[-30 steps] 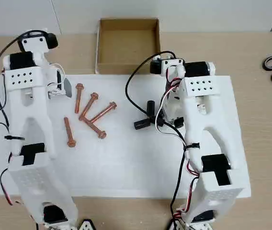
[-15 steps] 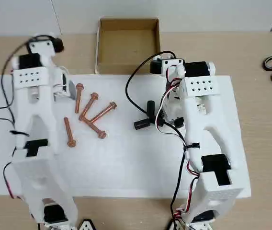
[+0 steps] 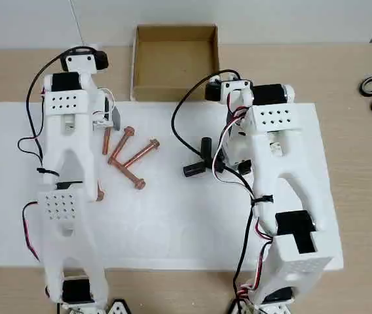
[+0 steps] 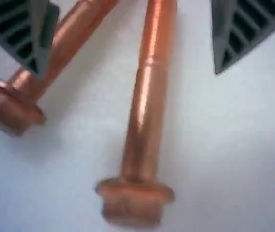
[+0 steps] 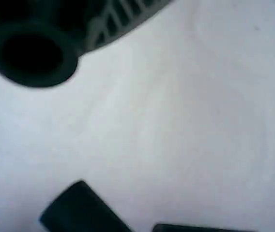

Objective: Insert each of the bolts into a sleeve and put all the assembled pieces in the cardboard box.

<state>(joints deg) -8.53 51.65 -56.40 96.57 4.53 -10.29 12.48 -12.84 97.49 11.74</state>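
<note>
- Crowding was the main hazard. The left gripper hung low over the cluster of bolts on the white sheet, toward the sheet's far edge and left of its middle. Its jaws were wide and straddled one bolt, while a neighbouring bolt lay partly under one jaw tip.
- Closing from that pose could pinch both bolts, or nudge the neighbour away. Round shanks on smooth paper would likely roll.
- The jaws sat well up the shank, away from the head. A grip there might let the head droop and spoil the line-up with a bore.
- The right gripper, near the sheet's middle, appeared to be clamped on a black sleeve with its bore open toward the wrist camera. If the hold was shallow, the sleeve could twist when a bolt was pushed in.
- Loose sleeves lay on the sheet near that gripper. A low swing might scatter them.
- The cardboard box stood near the desk's far edge, against the sheet's far edge. The task was judged early, with insertion not yet begun.
</note>
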